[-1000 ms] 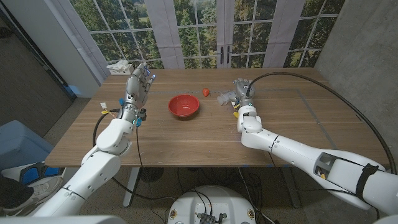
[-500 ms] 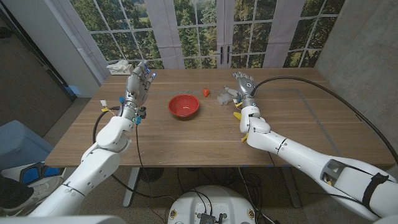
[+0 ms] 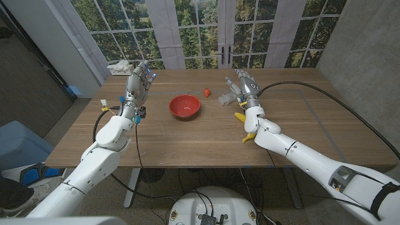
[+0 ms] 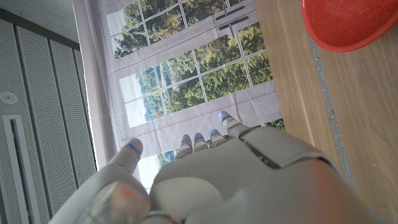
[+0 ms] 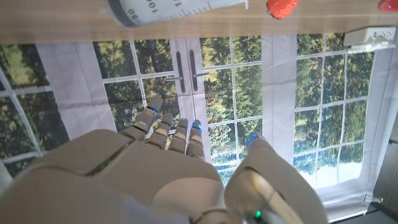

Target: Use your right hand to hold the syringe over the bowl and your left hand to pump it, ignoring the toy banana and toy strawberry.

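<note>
The red bowl (image 3: 185, 106) (image 4: 348, 22) sits at the table's middle. The clear syringe (image 3: 224, 98) (image 5: 168, 9) lies on the wood to the right of the bowl, just right of the toy strawberry (image 3: 207, 92) (image 5: 283, 7). My right hand (image 3: 245, 84) (image 5: 174, 174) is raised just right of the syringe, fingers apart, holding nothing. My left hand (image 3: 139, 83) (image 4: 217, 180) stands upright to the left of the bowl, fingers spread and empty. The toy banana (image 3: 247, 128) lies by my right forearm, partly hidden by it.
A white object (image 3: 119, 65) lies at the table's far left corner. Windows and curtains stand behind the table. Bare wood stretches in front of the bowl and across the table's right side (image 3: 312, 119).
My right hand has lifted off the syringe and drawn slightly right, and the forearm has swung aside, baring the banana. The syringe stays on the table. The left hand has not moved.
</note>
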Action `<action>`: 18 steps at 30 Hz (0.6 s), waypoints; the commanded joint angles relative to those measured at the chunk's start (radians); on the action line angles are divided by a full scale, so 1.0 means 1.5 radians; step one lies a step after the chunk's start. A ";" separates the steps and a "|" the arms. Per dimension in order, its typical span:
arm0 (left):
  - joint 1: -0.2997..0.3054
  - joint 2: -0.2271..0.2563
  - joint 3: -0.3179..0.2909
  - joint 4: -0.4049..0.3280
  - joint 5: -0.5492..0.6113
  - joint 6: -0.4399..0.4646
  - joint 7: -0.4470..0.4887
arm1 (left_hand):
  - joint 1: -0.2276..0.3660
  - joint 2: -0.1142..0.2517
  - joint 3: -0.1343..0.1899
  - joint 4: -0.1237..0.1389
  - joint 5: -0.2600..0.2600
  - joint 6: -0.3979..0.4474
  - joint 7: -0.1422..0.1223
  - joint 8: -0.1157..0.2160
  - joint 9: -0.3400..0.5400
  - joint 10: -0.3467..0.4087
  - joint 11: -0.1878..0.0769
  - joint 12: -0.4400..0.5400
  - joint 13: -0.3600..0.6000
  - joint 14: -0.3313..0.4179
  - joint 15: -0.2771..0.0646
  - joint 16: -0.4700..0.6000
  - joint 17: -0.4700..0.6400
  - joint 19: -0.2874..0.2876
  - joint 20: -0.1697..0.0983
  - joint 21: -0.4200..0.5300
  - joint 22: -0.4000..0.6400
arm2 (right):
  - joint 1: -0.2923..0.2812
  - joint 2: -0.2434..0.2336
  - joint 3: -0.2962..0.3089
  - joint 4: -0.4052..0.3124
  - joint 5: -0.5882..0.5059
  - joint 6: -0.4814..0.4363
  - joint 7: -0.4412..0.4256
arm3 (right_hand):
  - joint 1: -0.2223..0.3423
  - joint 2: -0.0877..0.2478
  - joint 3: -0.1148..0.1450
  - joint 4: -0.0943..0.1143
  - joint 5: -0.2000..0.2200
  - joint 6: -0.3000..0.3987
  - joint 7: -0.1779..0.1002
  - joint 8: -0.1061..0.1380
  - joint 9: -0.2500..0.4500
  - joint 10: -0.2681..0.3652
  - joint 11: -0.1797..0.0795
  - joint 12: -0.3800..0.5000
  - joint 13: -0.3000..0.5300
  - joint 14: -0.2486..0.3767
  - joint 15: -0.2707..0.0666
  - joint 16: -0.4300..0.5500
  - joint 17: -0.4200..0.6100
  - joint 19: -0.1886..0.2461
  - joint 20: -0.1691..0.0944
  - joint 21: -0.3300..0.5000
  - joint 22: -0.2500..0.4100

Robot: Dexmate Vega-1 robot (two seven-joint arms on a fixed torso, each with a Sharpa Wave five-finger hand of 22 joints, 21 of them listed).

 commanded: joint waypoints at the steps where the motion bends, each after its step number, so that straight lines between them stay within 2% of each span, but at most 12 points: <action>1: -0.013 -0.002 0.006 0.020 -0.007 -0.013 -0.013 | 0.000 0.010 -0.003 0.000 0.005 -0.003 -0.001 0.000 0.000 -0.005 -0.001 0.000 0.002 -0.017 -0.043 -0.001 0.000 -0.006 -0.032 0.000 0.000 | -0.046 -0.008 0.084 -0.003 0.157 0.209 0.053 | -0.020 0.004 -0.003 0.006 0.002 -0.007 0.007 0.001 0.000 -0.009 0.004 -0.002 -0.005 -0.015 -0.059 -0.008 -0.006 -0.014 -0.047 -0.014 0.000; 5: -0.015 -0.002 0.007 0.022 -0.006 -0.014 -0.014 | 0.000 0.009 -0.005 0.000 0.005 -0.005 -0.001 -0.001 0.000 -0.008 -0.001 -0.001 0.002 -0.019 -0.042 -0.001 0.000 -0.008 -0.033 0.000 0.000 | -0.058 -0.011 0.099 -0.011 0.181 0.243 0.070 | -0.031 0.002 -0.008 0.007 0.003 -0.017 0.016 0.000 -0.001 -0.018 0.008 -0.003 -0.010 -0.025 -0.057 -0.013 -0.012 -0.027 -0.053 -0.029 -0.001; 11: -0.013 -0.004 0.009 0.022 -0.004 -0.019 -0.010 | -0.001 0.008 -0.006 0.000 0.005 -0.008 -0.001 -0.003 0.000 -0.013 -0.001 -0.001 0.002 -0.024 -0.042 -0.002 0.001 -0.014 -0.034 -0.002 0.000 | -0.071 -0.009 0.120 -0.009 0.228 0.284 0.104 | -0.044 -0.008 -0.016 0.003 0.005 -0.029 0.023 -0.001 -0.002 -0.032 0.014 -0.004 -0.018 -0.040 -0.054 -0.021 -0.023 -0.040 -0.053 -0.048 -0.001; 18: -0.008 -0.003 0.009 0.020 -0.002 -0.023 -0.010 | -0.001 0.008 -0.008 0.001 0.005 -0.011 -0.003 -0.003 -0.001 -0.017 -0.001 -0.002 0.002 -0.029 -0.044 -0.002 0.001 -0.019 -0.033 -0.003 0.001 | -0.083 -0.005 0.142 0.005 0.290 0.340 0.151 | -0.050 -0.016 -0.022 -0.002 0.008 -0.024 0.030 0.004 -0.003 -0.027 0.018 0.001 -0.024 -0.033 -0.048 -0.018 -0.034 -0.031 -0.051 -0.058 -0.001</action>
